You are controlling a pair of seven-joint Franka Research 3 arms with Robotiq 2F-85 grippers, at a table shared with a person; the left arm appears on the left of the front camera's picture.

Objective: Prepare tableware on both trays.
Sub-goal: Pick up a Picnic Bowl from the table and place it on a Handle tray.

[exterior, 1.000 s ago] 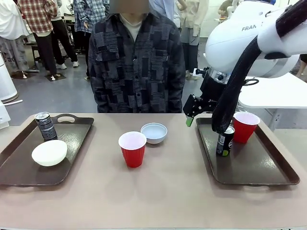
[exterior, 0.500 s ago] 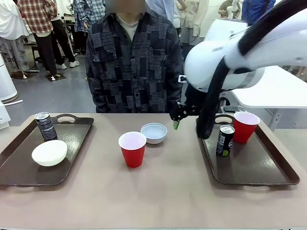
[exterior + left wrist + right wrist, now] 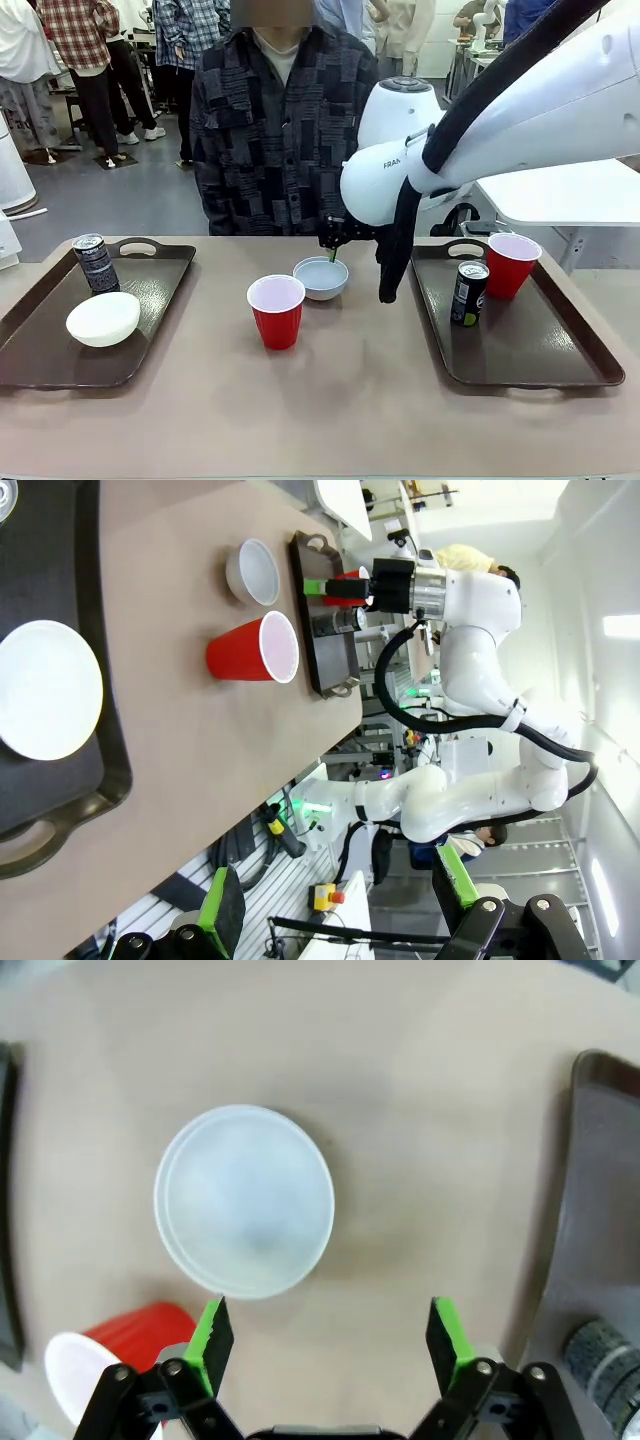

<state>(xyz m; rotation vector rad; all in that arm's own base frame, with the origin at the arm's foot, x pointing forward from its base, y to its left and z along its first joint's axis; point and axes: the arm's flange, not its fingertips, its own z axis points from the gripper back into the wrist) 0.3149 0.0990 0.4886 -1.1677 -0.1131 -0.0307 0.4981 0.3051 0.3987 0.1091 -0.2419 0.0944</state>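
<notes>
I'm hovering the right gripper (image 3: 327,1322), jaws spread wide, just above the pale grey-blue bowl (image 3: 245,1200), while the left gripper (image 3: 337,893) is hanging with fingers parted too.

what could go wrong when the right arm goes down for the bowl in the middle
1. The open right tool hangs off-centre from the bowl; a finger could land on the rim and shove it.
2. The red cup stands close beside the bowl and could get tipped.

Pale grey-blue round bowl (image 3: 245,1200) on the tan tabletop (image 3: 330,400), red plastic cup (image 3: 276,310) showing its white inside, white round bowl (image 3: 103,318) on a dark brown rectangular plastic tray (image 3: 40,350), green pads (image 3: 212,1328) bright on the black right gripper (image 3: 328,1312).
</notes>
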